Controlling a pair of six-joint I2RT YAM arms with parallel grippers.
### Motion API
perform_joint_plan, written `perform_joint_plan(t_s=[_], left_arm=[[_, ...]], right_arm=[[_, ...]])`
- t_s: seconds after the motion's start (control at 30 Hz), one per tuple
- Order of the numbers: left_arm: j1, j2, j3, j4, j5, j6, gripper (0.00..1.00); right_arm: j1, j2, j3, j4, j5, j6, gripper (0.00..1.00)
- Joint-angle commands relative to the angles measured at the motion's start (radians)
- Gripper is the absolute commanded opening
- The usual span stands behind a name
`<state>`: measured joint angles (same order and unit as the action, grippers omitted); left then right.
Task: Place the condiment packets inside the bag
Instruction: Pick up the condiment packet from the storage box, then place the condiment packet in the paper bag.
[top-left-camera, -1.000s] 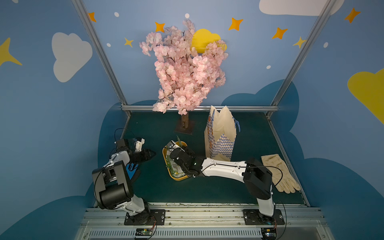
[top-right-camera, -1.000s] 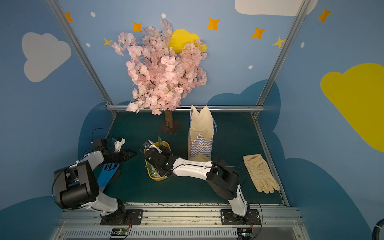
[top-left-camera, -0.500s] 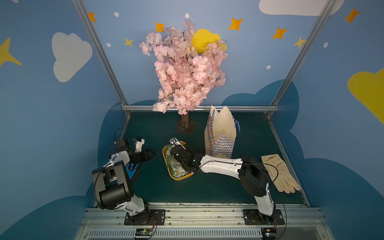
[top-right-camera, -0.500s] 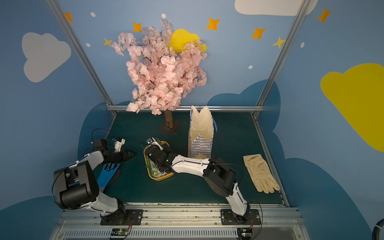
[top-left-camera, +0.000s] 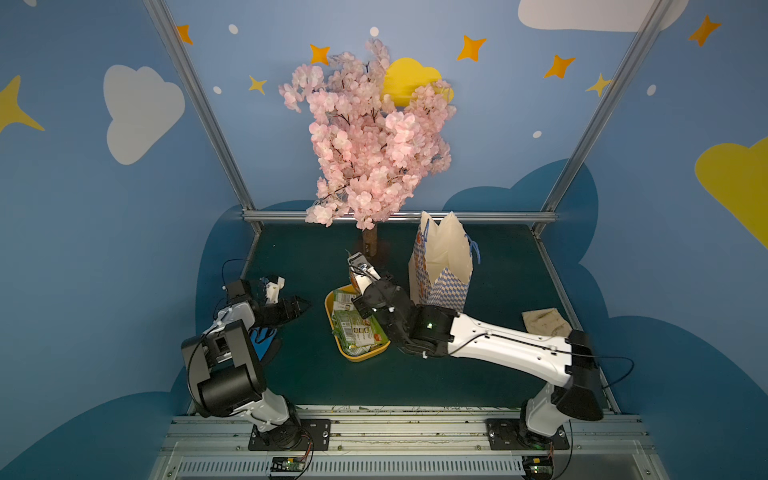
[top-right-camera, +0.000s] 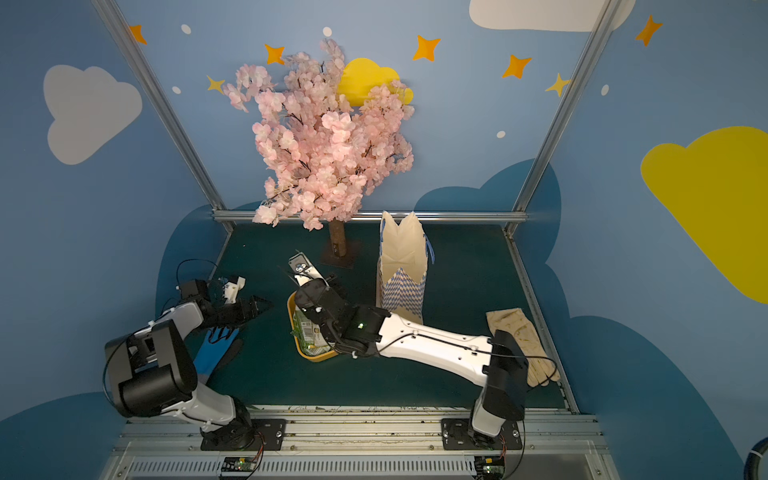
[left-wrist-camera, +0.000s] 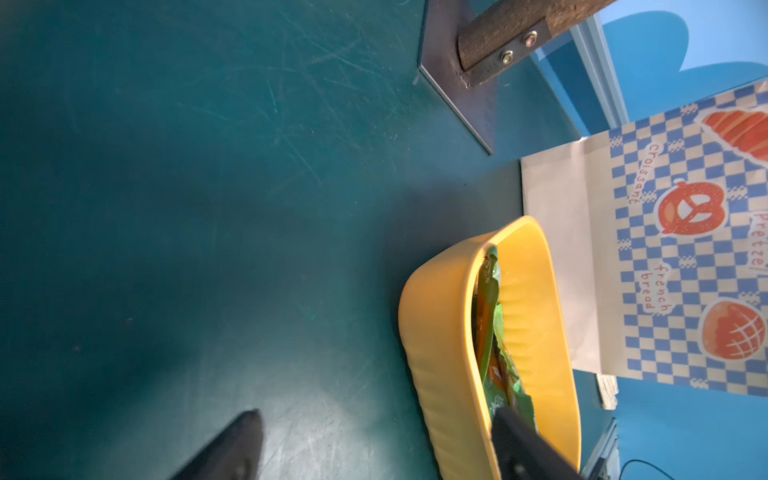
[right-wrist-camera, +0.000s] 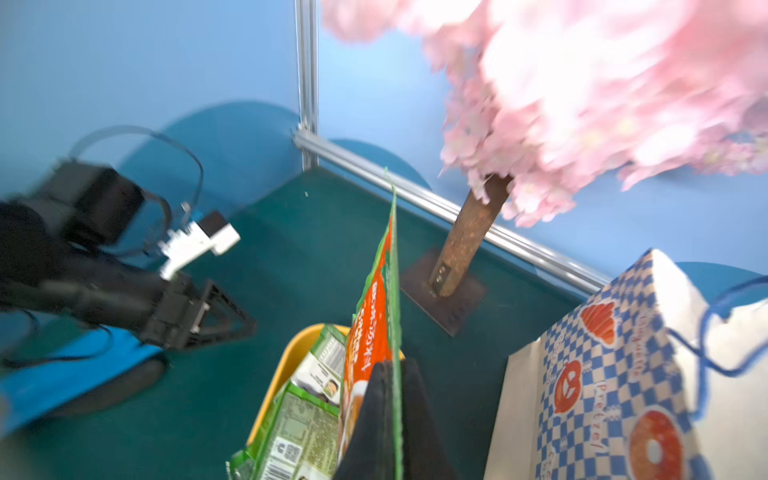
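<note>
1. The condiment packets (top-left-camera: 353, 328) below the right gripper (right-wrist-camera: 395, 365) are green and white with dark print.
2. The packet (right-wrist-camera: 374, 299) between its black fingers (right-wrist-camera: 372, 415) is orange-red with a green edge.
3. The tray (left-wrist-camera: 440, 332) under them is yellow.
4. The bag (right-wrist-camera: 602, 374) beside that gripper is cream, with blue-white checks, orange pastry pictures and blue cord handles.
5. The table (left-wrist-camera: 208, 208) beneath the black left gripper (left-wrist-camera: 372, 415) is dark teal.
6. The tree (top-left-camera: 370, 145) beyond both grippers has pink blossoms and a brown trunk.

Pink fake blossom tree (top-left-camera: 365, 137) w/ brown trunk, back centre. Yellow oblong plastic tray (top-left-camera: 361, 358) mid-table. Beige fabric glove (top-left-camera: 544, 322) at right, blue glove (top-right-camera: 214, 351) at left, on dark green tabletop (top-left-camera: 498, 257).
</note>
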<state>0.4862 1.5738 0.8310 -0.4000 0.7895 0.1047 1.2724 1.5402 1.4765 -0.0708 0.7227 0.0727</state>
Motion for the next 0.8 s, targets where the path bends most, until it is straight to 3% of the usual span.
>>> perform_joint_plan(t_s=[0.0, 0.33, 0.53, 0.77], left_arm=[[0.009, -0.013, 0.01, -0.005, 0.054, 0.003, 1.0], [0.01, -0.145, -0.055, 0.055, 0.064, -0.004, 1.0], [0.01, -0.21, -0.102, 0.107, 0.084, -0.006, 1.0], [0.01, -0.253, -0.135, 0.143, 0.112, 0.001, 1.0]], right_arm=[[-0.003, -0.127, -0.034, 0.062, -0.024, 0.029, 0.0], [-0.082, -0.309, 0.048, -0.027, 0.059, -0.037, 0.0], [-0.221, -0.355, 0.066, -0.071, 0.04, -0.007, 0.0], [-0.446, -0.295, 0.114, -0.189, -0.102, 0.09, 0.0]])
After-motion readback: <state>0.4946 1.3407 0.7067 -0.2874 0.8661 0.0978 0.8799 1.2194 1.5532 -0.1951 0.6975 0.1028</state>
